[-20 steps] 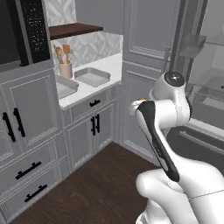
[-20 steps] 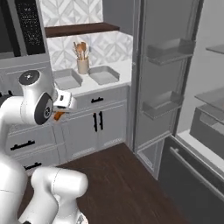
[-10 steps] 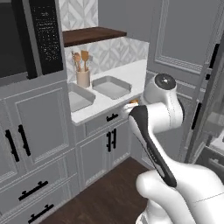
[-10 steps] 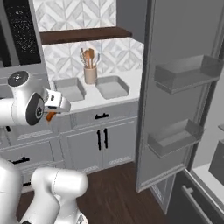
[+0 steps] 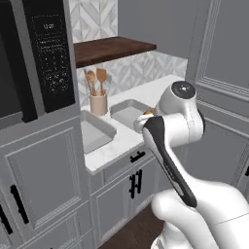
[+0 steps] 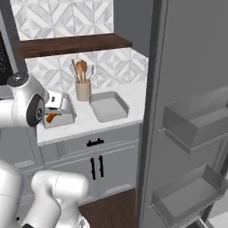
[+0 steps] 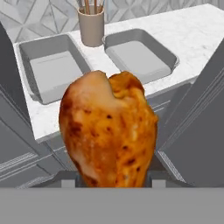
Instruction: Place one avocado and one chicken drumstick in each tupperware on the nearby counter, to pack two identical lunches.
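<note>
— Kitchen counter (image 7: 192, 26) first, since it's the landmark: what sits nearest us, short of it?

— Short of the counter, closest to the hand camera, is the chicken drumstick (image 7: 108, 131), fat end up and mottled orange-brown. It stands between the fingers of the gripper (image 7: 111, 178), whose jaws are held well apart by its lower part. It rides high and out over the floor side of the counter, I'd judge so it can be carried above the rim of a tray before being let down.

— And on the counter itself?

— Two tupperwares lie side by side on it. In the hand view one tupperware (image 7: 52, 72) is on the left and the other tupperware (image 7: 142, 54) on the right; both look bare inside. They lie flat and open-topped near the counter's front edge, which makes them easy to drop food into from above.

— Anything at the back of the counter?

— A beige utensil crock (image 7: 92, 26) with wooden spoons stands against the backsplash, just behind the gap between the two trays. Above the counter runs a dark wooden shelf (image 5: 114, 48).

— Where's the avocado?

— I can't pick one out in these views. From the right base camera the drumstick (image 6: 50, 117) shows as an orange bit beside the arm, in front of the nearer tray.
</note>
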Controlling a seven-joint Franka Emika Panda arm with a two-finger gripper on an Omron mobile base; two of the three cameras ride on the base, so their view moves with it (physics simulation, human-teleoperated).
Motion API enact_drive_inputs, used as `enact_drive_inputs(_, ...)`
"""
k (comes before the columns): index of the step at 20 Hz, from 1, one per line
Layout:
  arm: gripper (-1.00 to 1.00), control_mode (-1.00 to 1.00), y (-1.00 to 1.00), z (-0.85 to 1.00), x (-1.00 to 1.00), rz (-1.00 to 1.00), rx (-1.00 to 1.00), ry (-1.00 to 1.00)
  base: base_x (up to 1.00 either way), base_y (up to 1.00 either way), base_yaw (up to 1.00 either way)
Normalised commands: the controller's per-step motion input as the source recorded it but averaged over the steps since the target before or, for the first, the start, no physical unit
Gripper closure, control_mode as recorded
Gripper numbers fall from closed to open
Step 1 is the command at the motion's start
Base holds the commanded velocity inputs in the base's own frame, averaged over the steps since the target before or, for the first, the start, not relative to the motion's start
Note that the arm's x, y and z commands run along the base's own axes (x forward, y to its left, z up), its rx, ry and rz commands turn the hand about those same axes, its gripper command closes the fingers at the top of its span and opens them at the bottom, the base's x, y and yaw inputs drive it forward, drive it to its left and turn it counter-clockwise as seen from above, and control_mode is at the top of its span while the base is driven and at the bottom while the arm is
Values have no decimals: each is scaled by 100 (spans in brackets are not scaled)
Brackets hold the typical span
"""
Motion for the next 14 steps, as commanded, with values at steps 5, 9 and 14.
enact_drive_inputs(5, 100, 100, 0, 0, 0, 0, 0, 0, 97, -8, 0)
enact_drive_inputs(9, 100, 100, 0, 0, 0, 0, 0, 0, 93, -32, 0)
enact_drive_inputs(14, 100, -100, -34, -39, 80, 0, -3, 4, 20, -8, 0)
